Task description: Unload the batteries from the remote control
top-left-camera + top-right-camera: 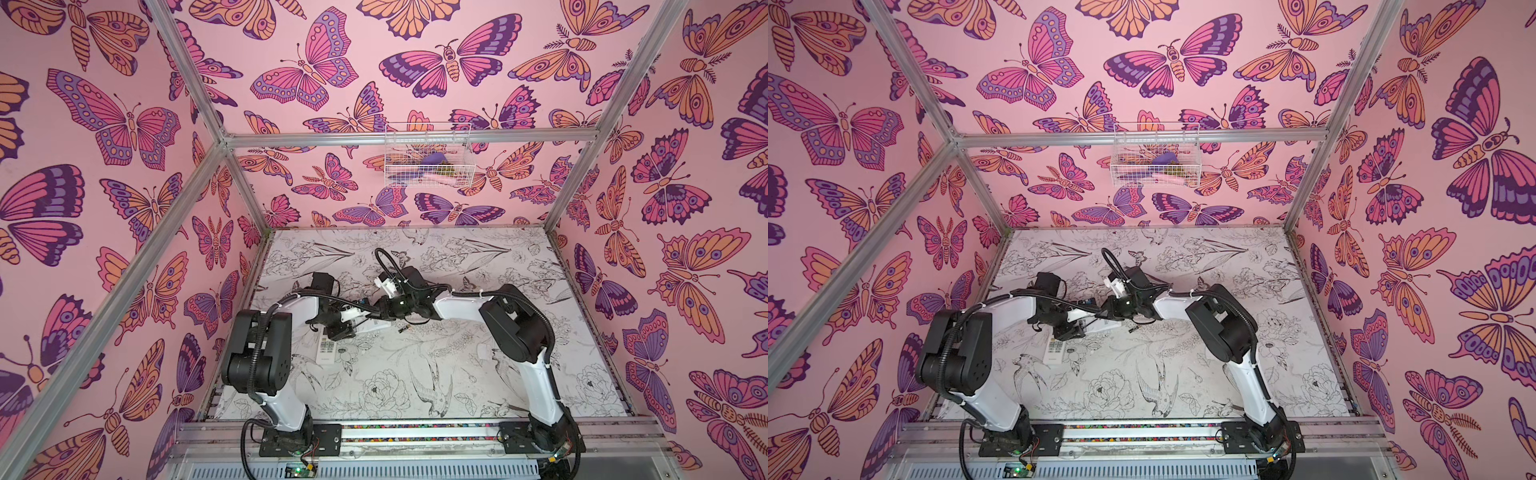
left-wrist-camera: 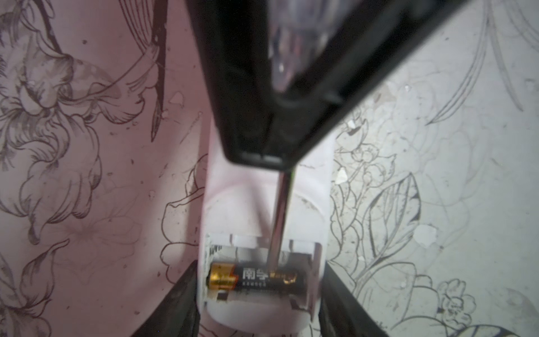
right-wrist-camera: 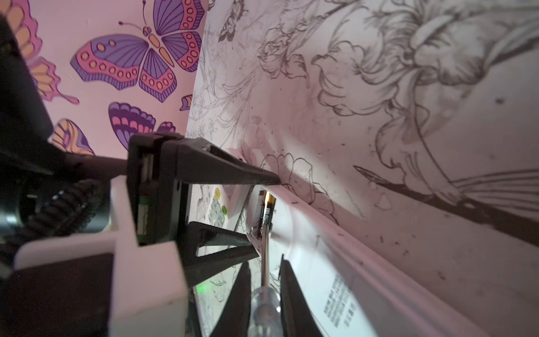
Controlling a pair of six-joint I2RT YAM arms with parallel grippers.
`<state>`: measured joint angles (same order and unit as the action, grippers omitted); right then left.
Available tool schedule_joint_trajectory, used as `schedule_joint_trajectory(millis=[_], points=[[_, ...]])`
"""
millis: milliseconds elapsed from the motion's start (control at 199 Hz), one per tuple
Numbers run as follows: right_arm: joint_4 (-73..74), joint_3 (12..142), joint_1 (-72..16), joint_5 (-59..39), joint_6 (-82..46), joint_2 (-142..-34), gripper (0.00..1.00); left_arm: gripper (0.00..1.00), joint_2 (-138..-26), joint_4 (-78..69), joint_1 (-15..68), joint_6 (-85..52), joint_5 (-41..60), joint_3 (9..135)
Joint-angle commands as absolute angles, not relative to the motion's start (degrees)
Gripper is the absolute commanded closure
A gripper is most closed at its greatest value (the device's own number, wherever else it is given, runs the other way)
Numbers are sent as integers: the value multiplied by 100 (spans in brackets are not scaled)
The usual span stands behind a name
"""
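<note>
Black with a gold band, the battery (image 2: 253,278) I care about sits in the open bay (image 2: 256,253) of the white remote (image 2: 262,201).

Left wrist view first. The battery's long axis runs straight across the remote's width. The left fingers (image 2: 180,306) are clamped on the remote's two long edges, right beside the bay, so the battery spans from one finger towards the other. The screwdriver (image 2: 280,216) comes down the remote's length, square to the battery. Its tip touches the battery's side near the middle, a little away from the gold band. The slot on the shaft's side of the battery looks empty.

Right wrist view. The right fingers (image 3: 239,306) are closed on the screwdriver's clear handle, with the shaft pointing ahead. The battery (image 3: 267,208) lies crosswise at the tip, between the two left fingers.

In both top views the arms meet near the middle of the bench (image 1: 457,361). A loose battery (image 1: 402,329) lies on the bench just beside the held remote. A second remote (image 1: 327,352) lies buttons-up near the left arm.

My read is that the right arm makes the next move, a pry square to the battery's axis, while the left arm only holds. I'd watch for the tip skating off the battery's round side.
</note>
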<state>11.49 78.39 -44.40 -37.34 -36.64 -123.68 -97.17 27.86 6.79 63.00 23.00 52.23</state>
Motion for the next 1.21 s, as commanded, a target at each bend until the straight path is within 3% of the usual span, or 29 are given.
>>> schedule_joint_trajectory(millis=[0, 317, 584, 790, 1017, 1203], points=[[714, 8005, -4563, -3321, -2297, -12310, 100, 55, -9614, 3208, 731, 6496, 2617, 5114], [1527, 7881, -4592, -3826, -3196, -12670, 100, 55, -9623, 3295, 737, 6382, 2613, 5192], [3120, 7667, -4485, -4898, -4139, -13151, 100, 56, -9687, 3283, 744, 6367, 2584, 5225], [4181, 7493, -4330, -5020, -4763, -13310, 100, 56, -9654, 3287, 739, 6396, 2593, 5177], [1926, 7438, -4320, -4252, -2893, -12307, 100, 54, -9538, 3294, 743, 6316, 2647, 5179], [1981, 7008, -4310, -4153, -2083, -11839, 100, 51, -9384, 3428, 729, 6288, 2790, 5187]])
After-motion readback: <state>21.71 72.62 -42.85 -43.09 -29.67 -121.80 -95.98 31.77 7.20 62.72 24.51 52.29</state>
